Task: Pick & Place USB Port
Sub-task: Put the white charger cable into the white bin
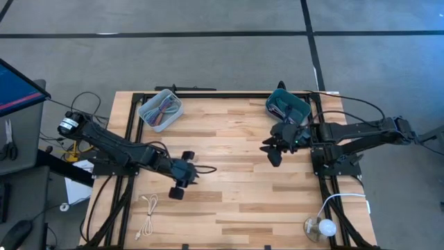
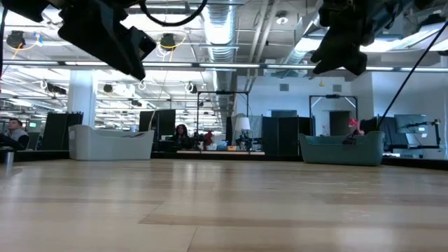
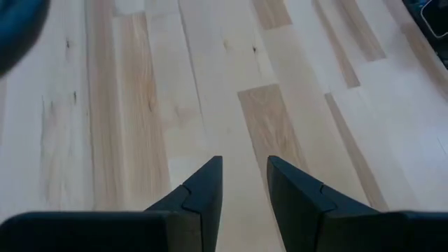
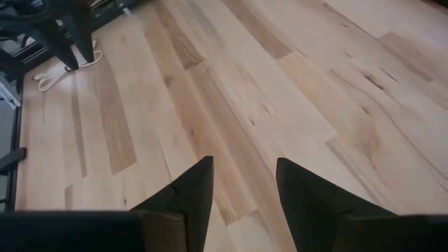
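High view: the white USB cable [image 1: 146, 217] lies on the light wooden counter [image 1: 229, 194] near its front left corner, long axis running front to back, loosely curved. The left end effector [image 1: 182, 177] hovers just beyond the cable; the right end effector [image 1: 272, 151] hangs beside the teal plastic bin [image 1: 286, 105]. Low view: both arms hang above the counter. Left wrist view: fingers [image 3: 203, 192] narrowly parted, empty. Right wrist view: fingers [image 4: 192, 189] parted, empty; the cable appears far off.
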Robot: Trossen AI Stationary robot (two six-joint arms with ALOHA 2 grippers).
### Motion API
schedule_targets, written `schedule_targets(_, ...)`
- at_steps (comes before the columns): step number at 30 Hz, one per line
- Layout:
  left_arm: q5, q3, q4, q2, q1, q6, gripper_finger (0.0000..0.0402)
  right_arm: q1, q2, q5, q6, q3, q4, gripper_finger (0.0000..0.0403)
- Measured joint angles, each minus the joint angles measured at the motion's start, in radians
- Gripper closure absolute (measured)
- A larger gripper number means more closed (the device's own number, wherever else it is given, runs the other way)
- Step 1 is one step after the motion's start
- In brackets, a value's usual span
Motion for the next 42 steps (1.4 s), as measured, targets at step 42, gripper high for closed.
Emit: schedule_targets(42,0.518,0.001,-0.763,-0.057,-0.235,-1.813,0.0398,0.001,0.325,0.141,0.000,-0.002,-0.013,0.0275)
